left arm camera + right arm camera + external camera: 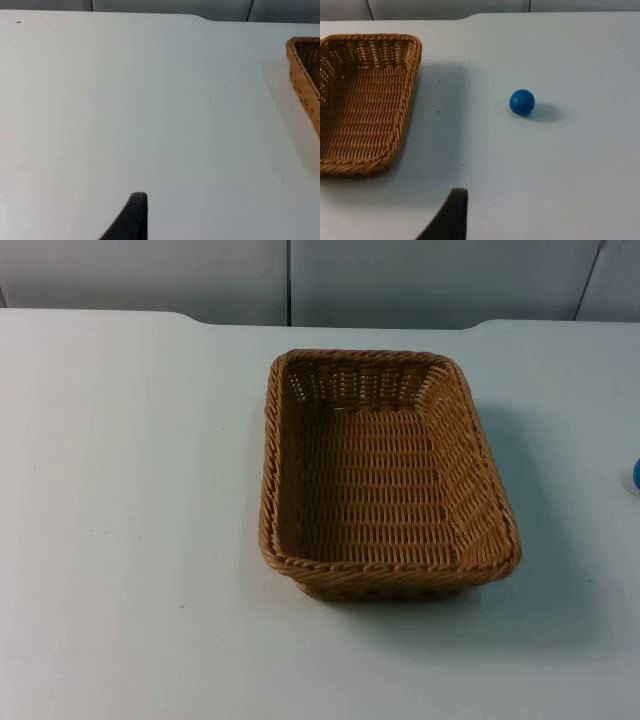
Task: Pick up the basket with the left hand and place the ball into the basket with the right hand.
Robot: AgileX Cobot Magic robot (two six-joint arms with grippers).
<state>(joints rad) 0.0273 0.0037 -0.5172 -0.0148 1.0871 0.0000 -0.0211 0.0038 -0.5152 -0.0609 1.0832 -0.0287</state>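
Observation:
A rectangular woven wicker basket (385, 475) stands flat on the white table (130, 540) at its middle, with nothing in it. A small blue ball (636, 475) lies on the table to the basket's right, at the picture's right edge. In the right wrist view the ball (522, 102) rests apart from the basket (365, 100), and my right gripper (454, 212) hovers over bare table short of both. My left gripper (134, 215) hangs over bare table well to the left of the basket's rim (304, 75). Neither gripper touches anything.
The grey partition wall (300, 280) closes the table's far edge. Bare table top lies all around the basket, widest on its left side (150, 100).

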